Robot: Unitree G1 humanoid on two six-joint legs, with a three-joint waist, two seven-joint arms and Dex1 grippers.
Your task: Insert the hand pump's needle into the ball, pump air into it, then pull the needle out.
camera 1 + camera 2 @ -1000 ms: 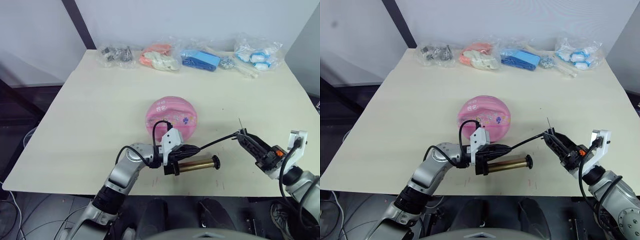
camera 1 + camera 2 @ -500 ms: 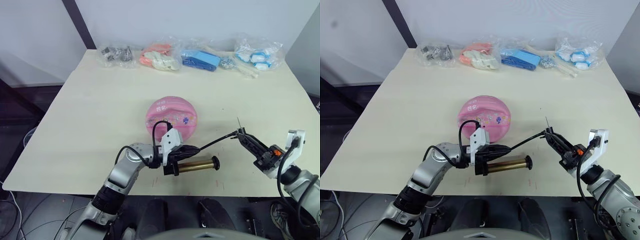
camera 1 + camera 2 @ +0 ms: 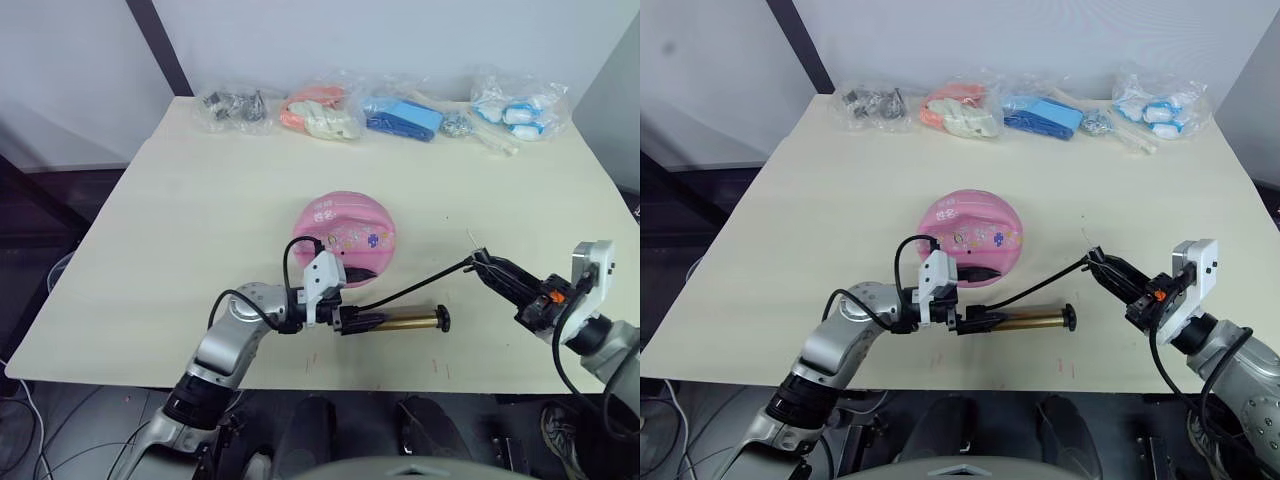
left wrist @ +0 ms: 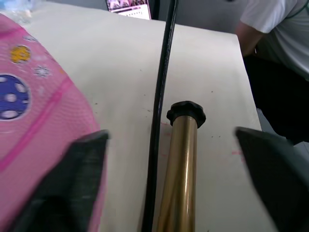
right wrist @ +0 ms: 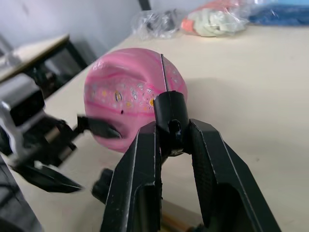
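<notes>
Left eye view: along the far edge of the table (image 3: 180, 200) lie four clear bags, from the far left corner rightward: one of dark metal parts (image 3: 232, 107), one of orange and cream pieces (image 3: 320, 115), one of blue pieces (image 3: 405, 118), and one of white and blue pieces (image 3: 518, 112) near the far right corner. The ball (image 3: 345, 236) sits near the middle of the table, well apart from the bags, with bare tabletop on its left and right. The hand pump (image 3: 400, 321) lies on its side close to the near edge, just in front of the ball. The left gripper (image 3: 358, 320) is at the pump's left end, its fingers spread either side of the barrel. The hose (image 3: 415, 284) runs from there up and right to the right gripper (image 3: 483, 262), which is above the table near its right edge, pinching the black fitting with the needle (image 3: 470, 239) standing up from it.

Left wrist view: the gold barrel and its black cap lie between the two blurred, spread fingers (image 4: 72, 188), the hose beside the barrel and the pink ball on one side. A person's pale sleeve (image 4: 270, 29) shows beyond the table edge.

Right wrist view: the two black fingers (image 5: 140, 183) clamp the fitting; the needle points towards the ball, apart from it. The left gripper shows to the lower left of the ball.
</notes>
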